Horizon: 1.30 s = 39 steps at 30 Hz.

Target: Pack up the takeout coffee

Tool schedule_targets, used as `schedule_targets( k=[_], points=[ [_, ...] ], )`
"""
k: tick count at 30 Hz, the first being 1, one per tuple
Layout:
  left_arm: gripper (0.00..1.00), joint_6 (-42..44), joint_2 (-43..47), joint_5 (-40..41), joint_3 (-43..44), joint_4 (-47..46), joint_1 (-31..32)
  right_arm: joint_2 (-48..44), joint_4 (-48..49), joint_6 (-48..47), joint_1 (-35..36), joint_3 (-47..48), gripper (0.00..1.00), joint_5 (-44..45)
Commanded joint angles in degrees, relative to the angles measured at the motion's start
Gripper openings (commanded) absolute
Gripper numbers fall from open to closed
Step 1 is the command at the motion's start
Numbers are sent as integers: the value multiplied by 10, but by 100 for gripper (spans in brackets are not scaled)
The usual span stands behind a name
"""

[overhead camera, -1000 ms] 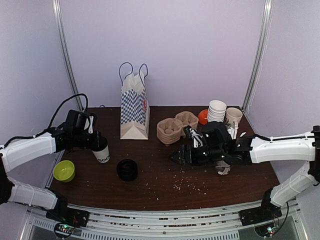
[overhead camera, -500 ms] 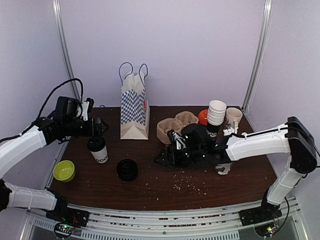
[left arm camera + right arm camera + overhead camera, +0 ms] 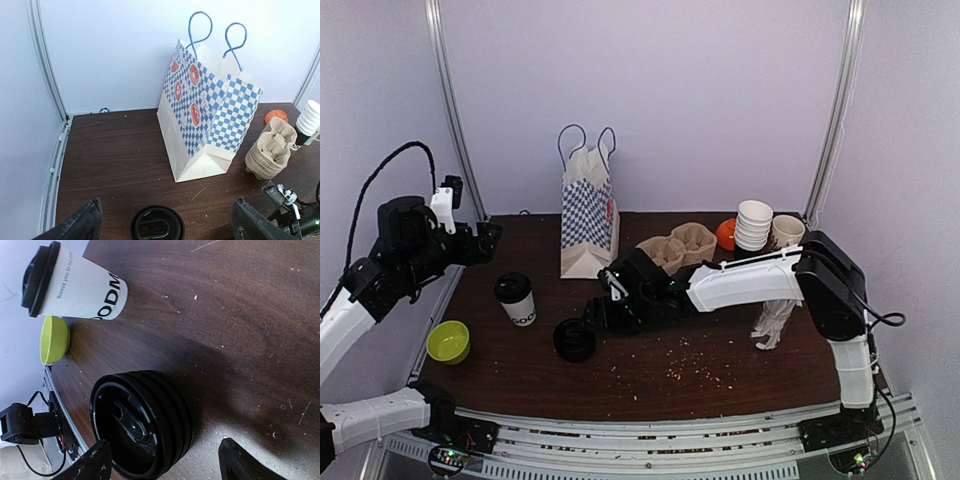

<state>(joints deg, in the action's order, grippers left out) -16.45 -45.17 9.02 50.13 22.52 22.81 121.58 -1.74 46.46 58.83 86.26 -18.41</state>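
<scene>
Cup (image 3: pixel 516 300) stands upright near the left edge of the table (image 3: pixel 770 372), about midway front to back, dark lid on, nothing touching it. Your left gripper (image 3: pixel 166 217) hangs above it with fingers spread wide and nothing held; the wrist view shows the lid below the gap. Your right gripper (image 3: pixel 162 460) is low over the middle of the table, fingers apart. The stack of black lids (image 3: pixel 140 425) lies just ahead between them, not clamped as far as I can see. The pulp carrier (image 3: pixel 675 250) sits toward the back edge, just right of the checked bag (image 3: pixel 588 225). It looks flat rather than tipped, maybe several nested, can't count them. Handling, my guess: the cup is light thin paper that dents if you squeeze hard. Full or empty, can't tell, so keep it upright. Take it on the upper wall just under the lid rim, where it is probably stiffest, never by the lid, which may pop off. The carrier looks light, fairly stiff and rough, so it should not slip. Pinch its outer rim or the web between the holes, and watch for nested ones lifting together.
</scene>
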Motion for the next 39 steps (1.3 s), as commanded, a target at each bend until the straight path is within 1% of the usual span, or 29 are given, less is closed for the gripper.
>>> schedule_targets(
  k=[1, 3, 5, 10, 13, 15, 18, 23, 29, 32, 35, 37, 39],
  points=[
    [92, 24, 13, 31, -40, -53, -4, 33, -62, -8, 9, 44, 75, 8],
    [92, 20, 17, 28, -53, -58, -4, 49, -83, -11, 12, 63, 73, 17],
    [92, 17, 23, 22, -64, -63, -4, 62, -86, -9, 13, 71, 70, 18],
    [92, 14, 33, 16, -75, -67, -4, 78, -89, -2, 17, 89, 53, 13],
    [92, 14, 39, 13, -77, -67, -4, 84, -87, 3, 23, 102, 46, 6],
    [92, 13, 41, 11, -78, -68, -4, 89, -84, 7, 28, 113, 43, 2],
    [92, 13, 44, 9, -80, -69, -5, 102, -77, 16, 34, 134, 42, -10],
    [91, 13, 44, 9, -81, -68, -4, 137, -59, 39, 46, 171, 40, -31],
    [91, 11, 43, 5, -83, -68, -4, 193, -10, 92, 64, 235, 41, -62],
    [91, 11, 43, 6, -83, -67, -4, 236, 19, 125, 75, 290, 45, -81],
    [91, 11, 44, 9, -85, -65, -4, 282, 28, 144, 83, 375, 50, -96],
    [91, 11, 46, 12, -86, -63, -4, 294, 43, 155, 84, 392, 56, -103],
    [92, 11, 45, 17, -86, -62, -5, 277, 53, 149, 83, 379, 62, -96]
  ],
)
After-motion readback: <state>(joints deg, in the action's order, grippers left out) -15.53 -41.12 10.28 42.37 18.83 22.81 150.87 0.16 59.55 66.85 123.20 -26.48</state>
